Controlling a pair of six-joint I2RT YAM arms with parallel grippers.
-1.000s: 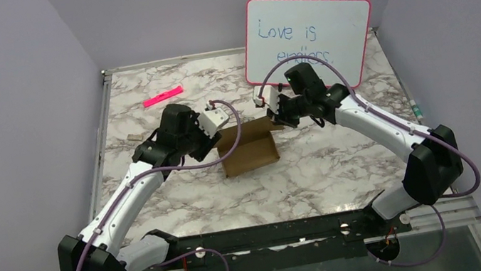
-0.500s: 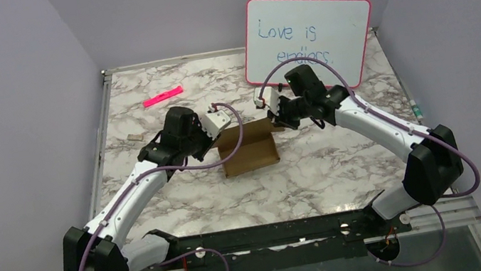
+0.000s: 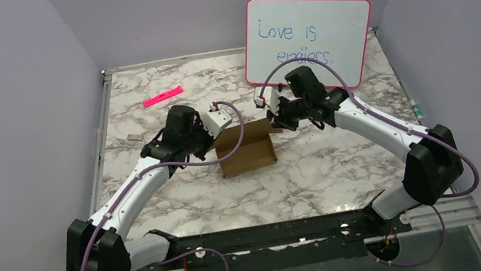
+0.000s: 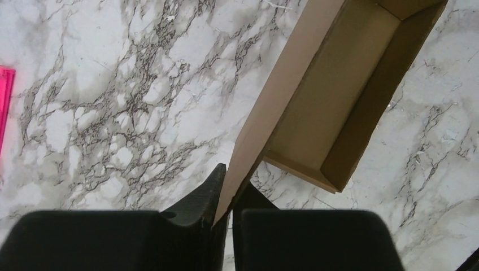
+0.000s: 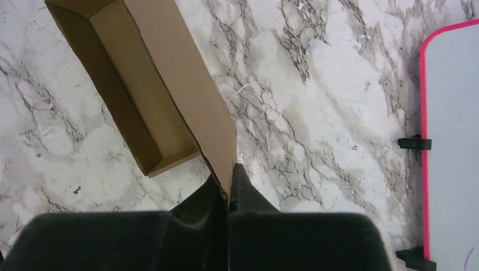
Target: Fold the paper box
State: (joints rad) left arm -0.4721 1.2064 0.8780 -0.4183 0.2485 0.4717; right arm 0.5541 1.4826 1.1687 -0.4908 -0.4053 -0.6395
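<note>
Top view: box (image 3: 249,152) is on the table (image 3: 315,174), just in front of the whiteboard (image 3: 308,32) and slightly to its left. It is already a shallow open tray: base flat, side walls up, open top facing up. My read is roughly midway: the tray is formed but no lid or closing flap is folded over, and I can't tell whether any tabs are tucked. Left gripper (image 3: 217,130) is at the box's back left corner, farther from the whiteboard. Right gripper (image 3: 271,120) is at the corner nearest it, between box and whiteboard. Both touch cardboard. A flat pink strip lies well to the left of the whiteboard, apart from everything.

Left wrist: left gripper (image 4: 227,186) is pressed together on a thin cardboard wall. The wall's edge runs out from between the fingers (image 4: 206,197) and up to the right. The tray interior opens to the right of that wall, beyond the fingertips. So it is pinching the box. Whiteboard is not in this view.

Right wrist: right gripper (image 5: 230,178) is also pinched closed, with the corner of a box (image 5: 169,90) panel caught between its tips. The tray stretches up and left from the tips, away from the whiteboard (image 5: 452,141), which stands well off to the right.

Likely left: bring the held panels in and close the top.
</note>
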